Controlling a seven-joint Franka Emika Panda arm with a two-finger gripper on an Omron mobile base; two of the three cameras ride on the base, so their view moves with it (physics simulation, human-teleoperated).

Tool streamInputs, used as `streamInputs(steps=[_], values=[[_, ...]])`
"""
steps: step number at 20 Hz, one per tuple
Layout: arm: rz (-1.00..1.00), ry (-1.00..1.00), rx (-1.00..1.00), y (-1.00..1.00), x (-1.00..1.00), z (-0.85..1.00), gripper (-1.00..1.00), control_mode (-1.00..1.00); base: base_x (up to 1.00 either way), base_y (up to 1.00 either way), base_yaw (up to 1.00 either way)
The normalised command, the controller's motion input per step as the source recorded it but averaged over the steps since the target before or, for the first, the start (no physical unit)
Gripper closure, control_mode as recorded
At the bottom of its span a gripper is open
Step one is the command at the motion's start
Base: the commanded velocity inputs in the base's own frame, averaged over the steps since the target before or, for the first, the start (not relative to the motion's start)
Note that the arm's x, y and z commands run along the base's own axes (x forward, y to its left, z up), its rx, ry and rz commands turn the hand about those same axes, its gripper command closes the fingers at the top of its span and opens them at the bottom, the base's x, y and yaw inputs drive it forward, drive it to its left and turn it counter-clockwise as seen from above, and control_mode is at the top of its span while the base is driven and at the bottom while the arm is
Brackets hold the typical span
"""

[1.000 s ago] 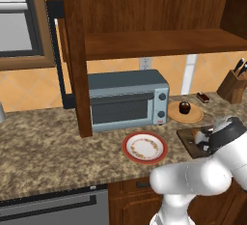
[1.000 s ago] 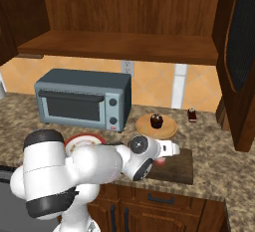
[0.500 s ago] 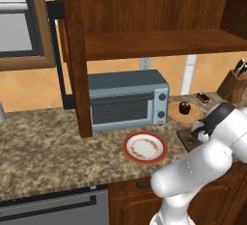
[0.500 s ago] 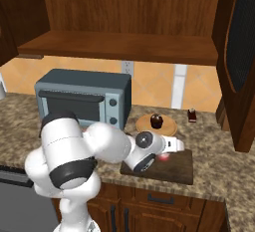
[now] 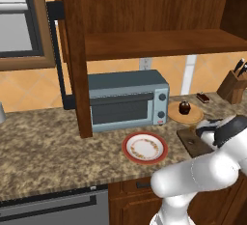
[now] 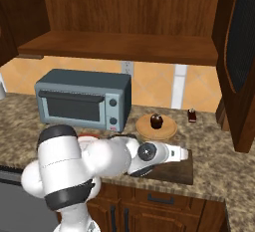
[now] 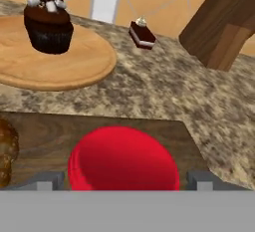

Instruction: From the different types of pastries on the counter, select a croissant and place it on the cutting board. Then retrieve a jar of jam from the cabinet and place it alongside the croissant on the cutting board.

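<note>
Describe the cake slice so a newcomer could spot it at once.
Start at the toaster oven on the counter. To its right sits a round wooden plate with a cupcake; the cake slice lies past it, by the wall. It is wedge-shaped and lies straight on the granite.

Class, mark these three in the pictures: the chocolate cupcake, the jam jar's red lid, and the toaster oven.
chocolate cupcake (image 7: 48, 29), hand view, on its dark wrapper side.
jam jar's red lid (image 7: 122, 159), hand view, on the lid's top.
toaster oven (image 5: 126, 103), left base view, on its glass door.
</note>
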Motion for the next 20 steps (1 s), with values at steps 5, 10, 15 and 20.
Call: streamInputs(steps=[5, 10, 15, 20], values=[[0.0, -0.27, -0.25, 0.28, -0.78, -0.33, -1.0, -1.0, 0.0, 0.0, 0.0], [0.0, -0.11, -0.29, 0.44, -0.15, -0.32, -1.0, -1.0, 0.0, 0.0, 0.0], [0.0, -0.15, -0.03, -0.01, -0.84, 0.63, -1.0, -1.0, 0.0, 0.0, 0.0], [0.0, -0.32, -0.02, 0.0, -1.0, 1.0, -1.0, -1.0, 0.0, 0.0, 0.0]])
